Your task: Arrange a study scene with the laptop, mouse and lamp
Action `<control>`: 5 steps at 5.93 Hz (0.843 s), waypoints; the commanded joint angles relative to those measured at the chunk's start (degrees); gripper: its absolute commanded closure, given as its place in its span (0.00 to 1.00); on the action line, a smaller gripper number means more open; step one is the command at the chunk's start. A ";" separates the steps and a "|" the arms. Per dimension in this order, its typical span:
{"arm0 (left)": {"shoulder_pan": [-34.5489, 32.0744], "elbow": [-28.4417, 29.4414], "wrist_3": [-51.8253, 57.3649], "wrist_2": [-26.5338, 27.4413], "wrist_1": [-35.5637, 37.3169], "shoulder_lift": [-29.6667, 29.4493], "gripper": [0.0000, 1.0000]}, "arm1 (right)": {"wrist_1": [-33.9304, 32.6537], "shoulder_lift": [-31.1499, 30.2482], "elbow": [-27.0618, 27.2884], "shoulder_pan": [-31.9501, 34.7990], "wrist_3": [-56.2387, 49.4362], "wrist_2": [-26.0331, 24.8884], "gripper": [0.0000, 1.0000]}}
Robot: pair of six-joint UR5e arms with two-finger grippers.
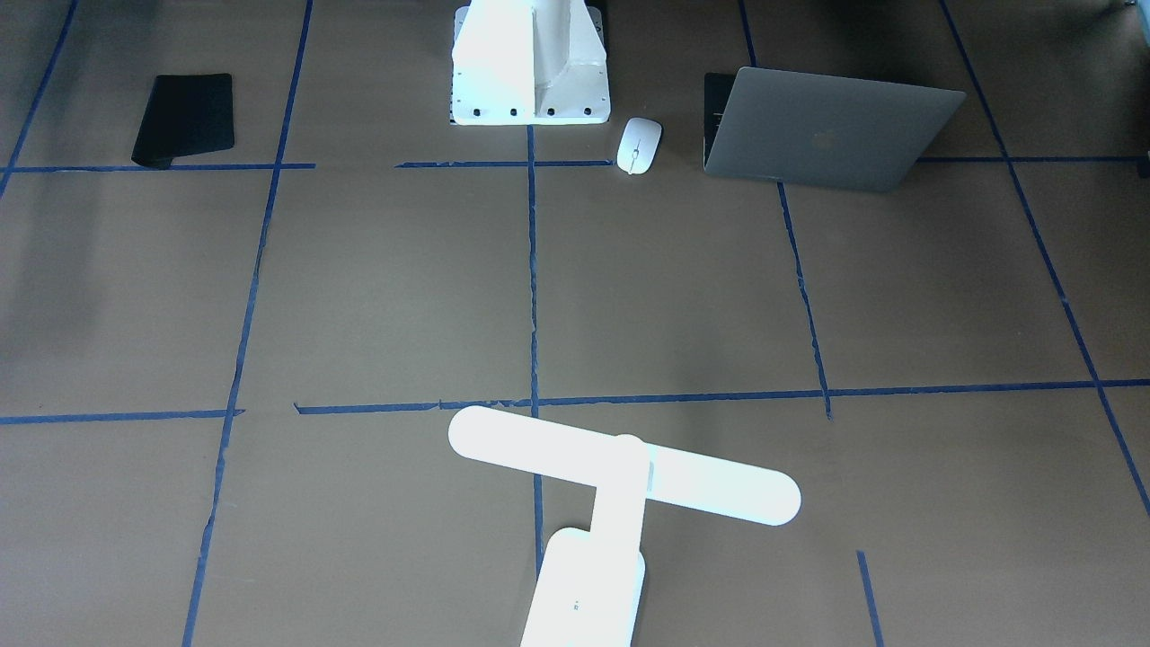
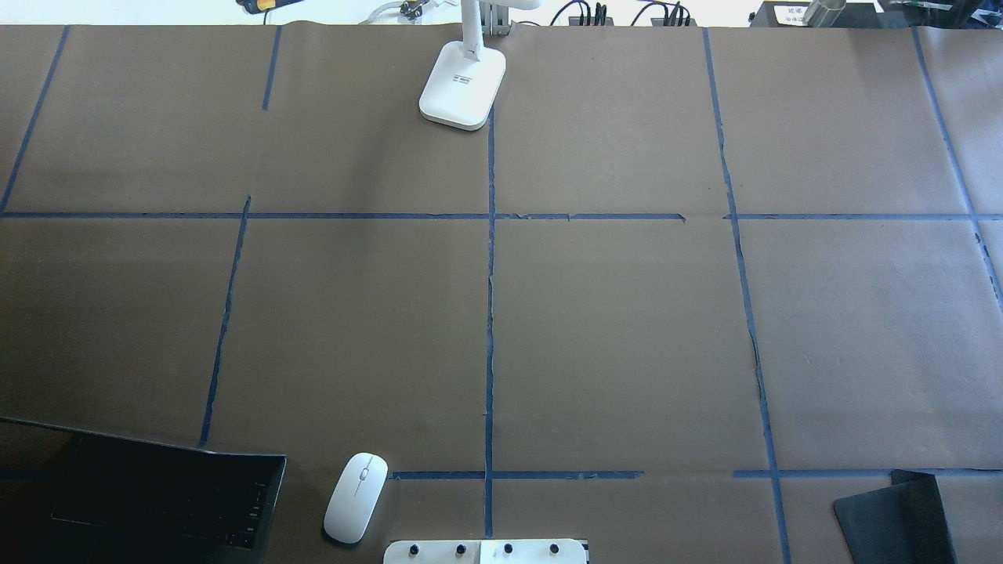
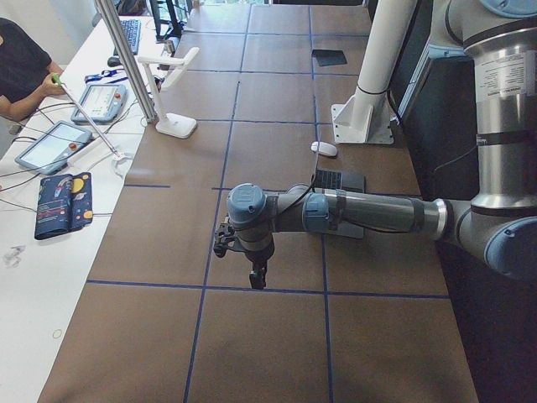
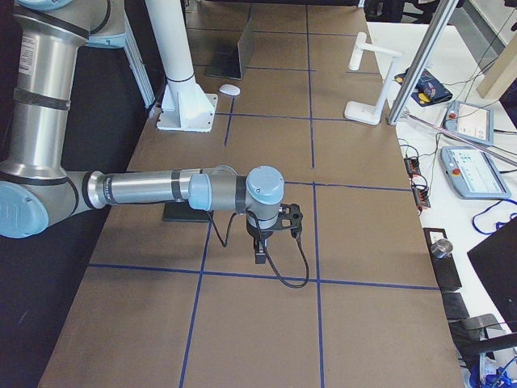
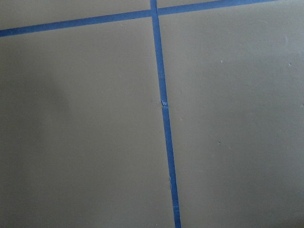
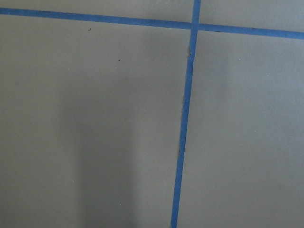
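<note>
Both arms are stretching out level, forearms horizontal, with the left claw (image 3: 244, 253) and the right claw (image 4: 271, 233) hanging downward; their finger spacing cannot be told.

Table (image 1: 377, 288): laptop (image 1: 827, 130), mouse (image 1: 639, 145), lamp (image 1: 620, 467), mat (image 1: 184, 119)

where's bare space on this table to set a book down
Bare: the wide middle of the brown table, between the white T-shaped lamp at the far edge and the near row; also between the white bolted pedestal and the black floppy mat. Crowded: the robot's near-left corner, where the white oval mouse lies beside the open grey laptop.
</note>
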 commanded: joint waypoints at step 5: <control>0.02 0.62 0.19 -1.11 -1.29 -0.03 0.00 | 0.14 -0.16 0.42 0.06 -0.62 3.38 0.00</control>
